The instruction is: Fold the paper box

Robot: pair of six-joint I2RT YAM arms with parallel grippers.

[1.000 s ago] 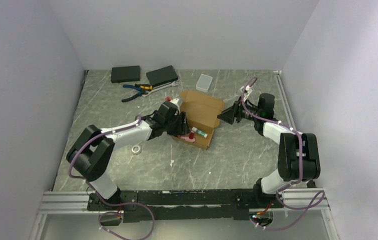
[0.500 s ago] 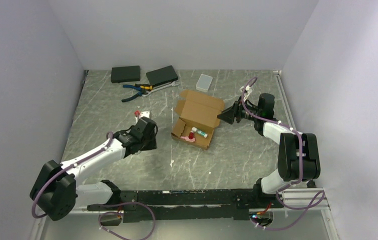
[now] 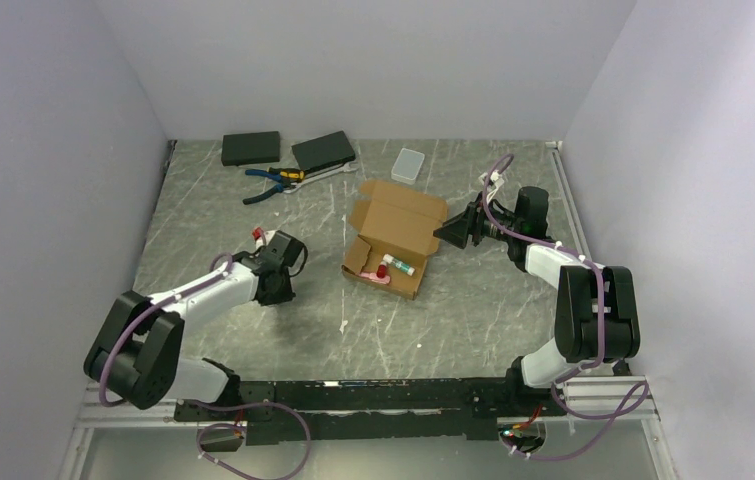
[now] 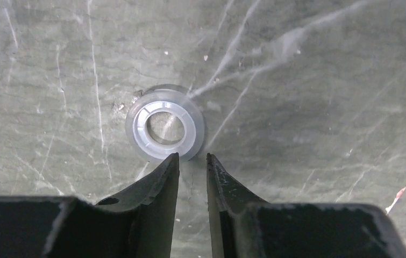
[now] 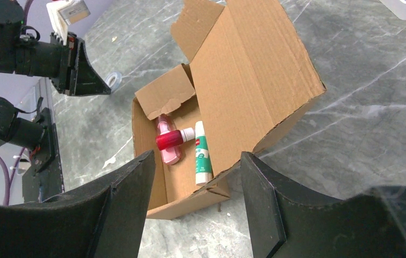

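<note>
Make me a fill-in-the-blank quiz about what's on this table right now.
The paper box lies with its lid ____.
Inside it lie a green-and-white tube and a pink bottle with a ____ cap.
The left gripper points down at a translucent ____ on the table.
Missing: open; red; ring.

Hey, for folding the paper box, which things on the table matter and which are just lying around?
Job: paper box, open, with pink bottle and green-white tube inside.
Lying about: left black box, right black box, pliers, white plastic case, clear plastic ring.
</note>
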